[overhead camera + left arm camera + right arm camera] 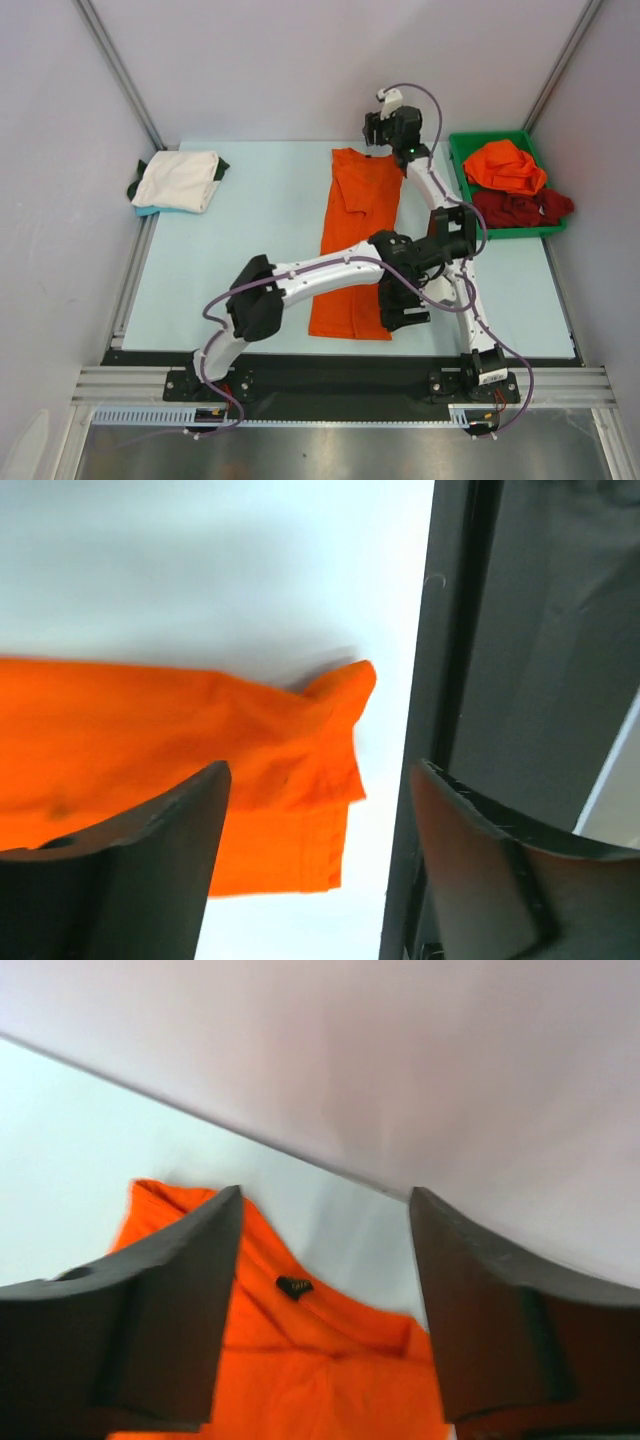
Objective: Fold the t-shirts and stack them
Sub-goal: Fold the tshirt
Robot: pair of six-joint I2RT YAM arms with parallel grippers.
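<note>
A bright orange t-shirt (355,240) lies as a long narrow strip down the middle of the table, collar at the far end. My left gripper (404,306) is open and empty, hovering at the shirt's near right corner. In the left wrist view (320,820) the hem corner (290,780) lies below and between the jaws. My right gripper (385,132) is open and empty over the collar end. In the right wrist view (325,1260) the collar with its dark label (294,1285) sits between the jaws. A folded white t-shirt (180,180) lies at the far left.
A green bin (463,165) at the far right holds a crumpled orange shirt (505,165) and a dark red shirt (520,208). Dark and teal cloth pokes out from under the white shirt. The table's black front edge (450,680) runs just in front of the hem corner. Grey walls enclose the table.
</note>
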